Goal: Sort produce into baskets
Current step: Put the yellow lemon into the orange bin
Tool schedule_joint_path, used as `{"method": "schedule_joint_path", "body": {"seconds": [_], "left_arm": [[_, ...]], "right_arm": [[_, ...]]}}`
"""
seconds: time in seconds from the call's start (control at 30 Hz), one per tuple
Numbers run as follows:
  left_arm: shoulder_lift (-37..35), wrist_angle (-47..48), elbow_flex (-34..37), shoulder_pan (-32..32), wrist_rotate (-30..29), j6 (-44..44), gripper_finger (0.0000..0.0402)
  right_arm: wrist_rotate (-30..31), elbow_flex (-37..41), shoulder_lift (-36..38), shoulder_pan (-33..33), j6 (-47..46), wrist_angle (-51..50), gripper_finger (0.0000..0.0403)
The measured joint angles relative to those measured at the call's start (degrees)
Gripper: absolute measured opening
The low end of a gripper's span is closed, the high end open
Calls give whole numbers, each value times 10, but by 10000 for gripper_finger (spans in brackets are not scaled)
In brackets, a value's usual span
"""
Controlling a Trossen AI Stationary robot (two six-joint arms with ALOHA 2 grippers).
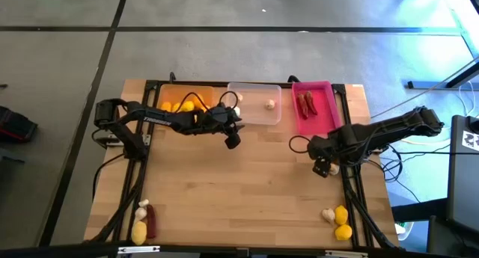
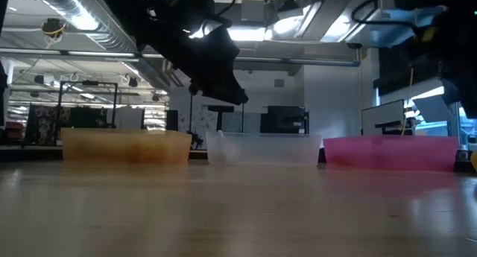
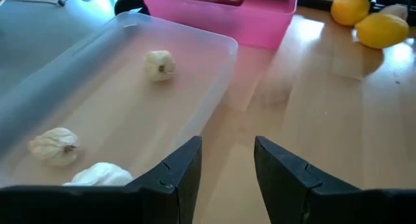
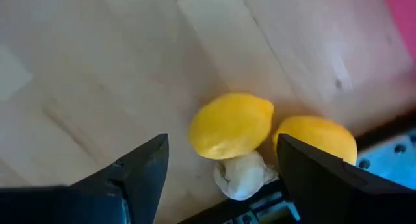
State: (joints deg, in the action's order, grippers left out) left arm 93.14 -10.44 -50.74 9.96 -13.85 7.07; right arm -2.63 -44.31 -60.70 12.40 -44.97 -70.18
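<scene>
Sorting looks maybe halfway done, going by what's lying where. Nearest edge of the table (image 1: 247,198) has two leftover piles: at the near left corner a lemon (image 1: 139,232), a dark red chili (image 1: 150,220) and two garlic bulbs (image 1: 141,211); at the near right corner two lemons (image 1: 342,222) plus a garlic (image 1: 328,214).

Moving up, the right gripper (image 1: 322,168) hangs over the right side, well short of that near right pile. Its wrist view looks down at two other lemons between its fingers, which are spread wide and hold nothing.

The left gripper (image 1: 233,140) is mid-table just in front of the clear tray (image 1: 254,117), fingers parted a little and empty.

Along the far edge: the orange tray (image 1: 171,91) on the left has a few lemons in it, the clear one in the middle holds three garlics (image 3: 160,64), and the pink tray (image 1: 320,127) on the right has chilies (image 1: 307,102). So ten items left, I'd guess.
</scene>
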Motion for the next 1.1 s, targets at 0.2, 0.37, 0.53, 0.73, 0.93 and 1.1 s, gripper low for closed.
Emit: {"method": "schedule_joint_path", "body": {"seconds": [0.2, 0.37, 0.53, 0.73, 0.93, 1.1], "left_arm": [[0, 0, 0, 1, -1, 0, 137], [0, 0, 0, 2, -1, -1, 137], [0, 0, 0, 2, -1, -1, 137], [0, 0, 0, 2, -1, -1, 137], [0, 0, 0, 2, -1, -1, 137], [0, 0, 0, 2, -1, -1, 137]], "right_arm": [[-23, 39, -3, 0, -105, 21, 280], [-34, 53, -9, 0, -152, 38, 280], [-45, 57, -28, 0, -177, 45, 280], [-45, 57, -70, -1, -178, 46, 280], [-45, 57, -115, -1, -160, 83, 280], [-47, 57, -146, -1, -145, 104, 280]]}}
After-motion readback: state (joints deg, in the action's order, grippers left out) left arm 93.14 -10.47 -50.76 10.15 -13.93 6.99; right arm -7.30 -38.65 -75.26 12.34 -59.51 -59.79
